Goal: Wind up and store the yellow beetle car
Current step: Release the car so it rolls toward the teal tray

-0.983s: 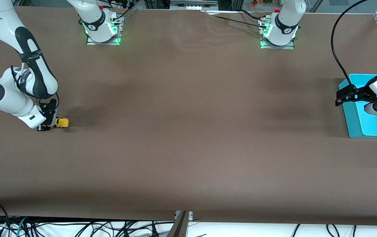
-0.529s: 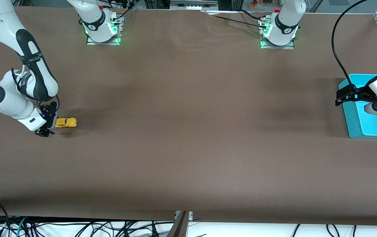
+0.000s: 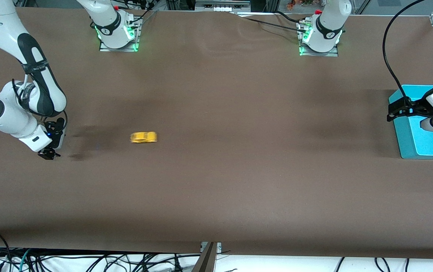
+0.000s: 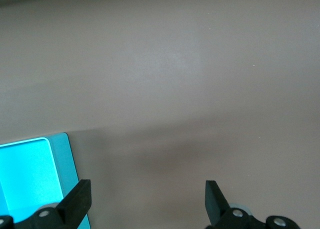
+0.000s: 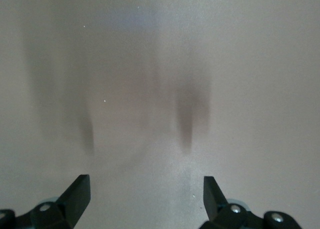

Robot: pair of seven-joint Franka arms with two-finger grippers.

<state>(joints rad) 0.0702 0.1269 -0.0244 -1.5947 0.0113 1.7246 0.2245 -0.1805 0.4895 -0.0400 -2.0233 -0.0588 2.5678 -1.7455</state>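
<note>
The yellow beetle car (image 3: 143, 137) is on the brown table, blurred by its own motion, well away from my right gripper (image 3: 51, 145) toward the left arm's end. My right gripper is open and empty, low over the table at the right arm's end; its wrist view shows only bare table between its open fingertips (image 5: 76, 194). My left gripper (image 3: 391, 112) is open and empty, over the edge of the cyan tray (image 3: 422, 145). The tray's corner (image 4: 30, 174) shows in the left wrist view beside one fingertip (image 4: 77, 201). The car is in neither wrist view.
The cyan tray lies at the left arm's end of the table. The two arm bases (image 3: 118, 34) (image 3: 319, 37) stand along the table's edge farthest from the front camera. Cables hang below the nearest edge.
The car left my right gripper's fingers and has rolled across the table toward the left arm's end. My right gripper drew back slightly. The left arm has barely moved.
</note>
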